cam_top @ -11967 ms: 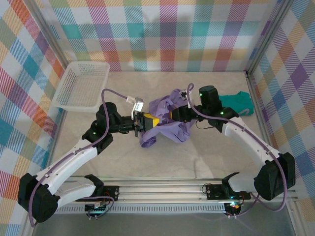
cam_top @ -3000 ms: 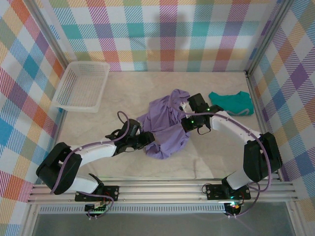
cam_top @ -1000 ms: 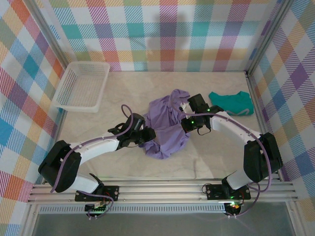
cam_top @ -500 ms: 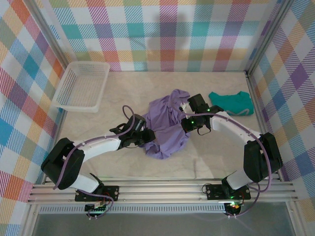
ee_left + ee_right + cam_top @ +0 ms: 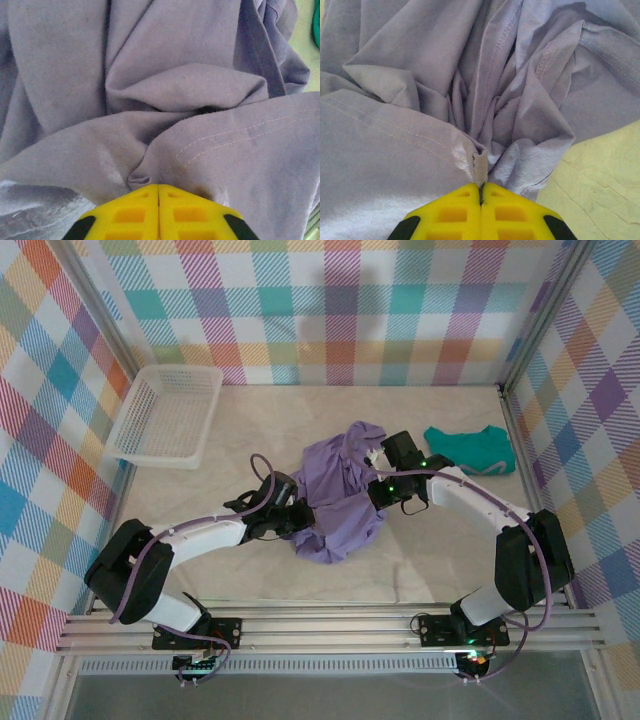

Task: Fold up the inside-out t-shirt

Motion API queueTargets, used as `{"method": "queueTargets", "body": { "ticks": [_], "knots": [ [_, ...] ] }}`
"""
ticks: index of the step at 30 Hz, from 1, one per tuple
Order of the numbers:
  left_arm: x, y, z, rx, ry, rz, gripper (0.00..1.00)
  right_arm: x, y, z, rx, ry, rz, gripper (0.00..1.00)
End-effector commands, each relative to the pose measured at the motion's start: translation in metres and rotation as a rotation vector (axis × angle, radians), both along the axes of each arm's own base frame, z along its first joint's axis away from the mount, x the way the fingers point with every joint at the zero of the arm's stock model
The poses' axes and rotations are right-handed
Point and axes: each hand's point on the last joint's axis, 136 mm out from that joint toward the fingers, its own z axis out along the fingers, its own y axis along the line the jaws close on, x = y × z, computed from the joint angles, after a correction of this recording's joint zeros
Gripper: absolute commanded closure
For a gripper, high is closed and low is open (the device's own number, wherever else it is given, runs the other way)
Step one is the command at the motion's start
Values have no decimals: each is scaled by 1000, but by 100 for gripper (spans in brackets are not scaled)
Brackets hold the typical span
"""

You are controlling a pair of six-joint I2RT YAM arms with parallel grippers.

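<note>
Pinching t-shirt (image 5: 340, 498) both sides, my left gripper (image 5: 158, 187) clamped on a fold, my right gripper (image 5: 481, 186) clamped on a seamed edge, t-shirt crumpled at table (image 5: 440, 550) centre, teal garment (image 5: 470, 450) nearby.

Plaid walls (image 5: 340, 300), pale marbled tabletop (image 5: 420, 560), aluminium rail (image 5: 330, 630)

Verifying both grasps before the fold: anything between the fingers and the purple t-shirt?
Nothing visible. Left gripper and right gripper both pinch t-shirt cloth directly, fingers shut. The teal garment lies apart, to the right.
</note>
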Motion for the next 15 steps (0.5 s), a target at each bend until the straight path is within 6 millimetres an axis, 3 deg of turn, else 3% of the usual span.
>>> {"method": "queueTargets", "body": {
  "ticks": [1,9,15],
  "knots": [
    [0,-9,6,-26,-17,-20,100,1,0,8,18,-18,-3,100],
    [7,24,23,55,-120,81,100,3,-4,25,30,-85,-20,100],
    [7,18,18,51,-109,59,100,-2,11,32,132,-95,14,100]
  ]
}}
